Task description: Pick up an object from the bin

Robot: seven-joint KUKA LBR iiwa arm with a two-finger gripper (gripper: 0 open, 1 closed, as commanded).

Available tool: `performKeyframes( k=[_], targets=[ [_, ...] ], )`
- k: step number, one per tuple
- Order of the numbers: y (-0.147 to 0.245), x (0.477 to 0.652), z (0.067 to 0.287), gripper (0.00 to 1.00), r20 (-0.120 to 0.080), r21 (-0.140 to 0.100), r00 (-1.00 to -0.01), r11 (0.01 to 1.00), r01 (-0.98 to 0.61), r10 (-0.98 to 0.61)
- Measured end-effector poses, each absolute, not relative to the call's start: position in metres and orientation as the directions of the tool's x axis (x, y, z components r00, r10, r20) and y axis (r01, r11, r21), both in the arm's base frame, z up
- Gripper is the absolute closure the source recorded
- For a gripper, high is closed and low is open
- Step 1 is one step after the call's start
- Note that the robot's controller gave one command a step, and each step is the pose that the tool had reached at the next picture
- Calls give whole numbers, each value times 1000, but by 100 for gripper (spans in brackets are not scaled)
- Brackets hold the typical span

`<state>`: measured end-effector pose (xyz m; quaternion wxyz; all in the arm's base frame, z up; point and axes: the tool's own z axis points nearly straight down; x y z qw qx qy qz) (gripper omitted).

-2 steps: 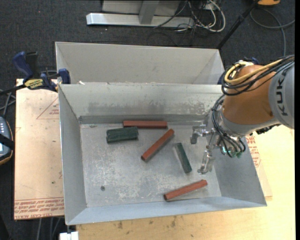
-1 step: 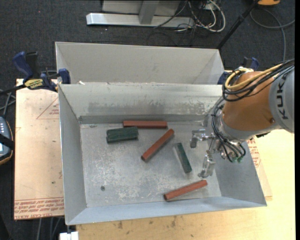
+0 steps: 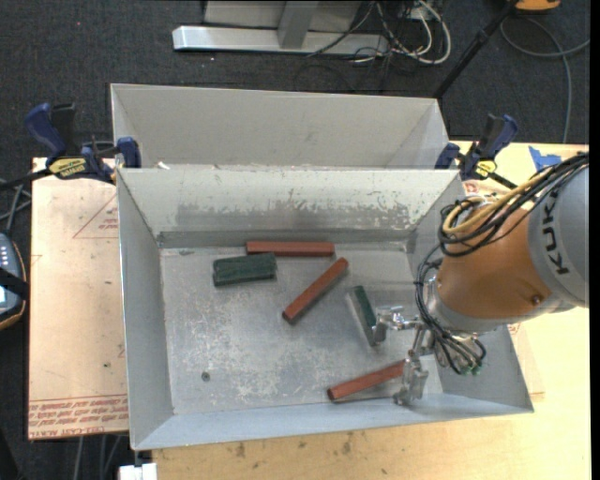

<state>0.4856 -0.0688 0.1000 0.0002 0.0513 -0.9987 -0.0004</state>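
Low at right, the hand (image 3: 395, 359) gapes open between a green block (image 3: 361, 309) and a reddish bar (image 3: 367, 382).

A dark green block (image 3: 244, 270) lies just beside the left end of a red-brown bar (image 3: 290, 248). A second red-brown bar (image 3: 316, 291) lies diagonally nearby, touching neither.

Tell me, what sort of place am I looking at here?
Probably a robotics lab or test workshop: a robot arm reaches into a grey metal bin holding red-brown bars and a dark green block, and cables trail over the floor behind.
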Motion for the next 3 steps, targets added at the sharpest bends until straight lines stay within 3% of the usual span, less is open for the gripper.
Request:
performKeyframes(
  k=[1, 2, 3],
  targets=[
    [-59, 482, 71, 100, -2, 1, -999, 999, -48, -48],
    [-59, 482, 71, 100, -2, 1, -999, 999, -48, -48],
    [-52, 495, 130, 100, 5, 2, -999, 999, -49, -49]
  ],
)
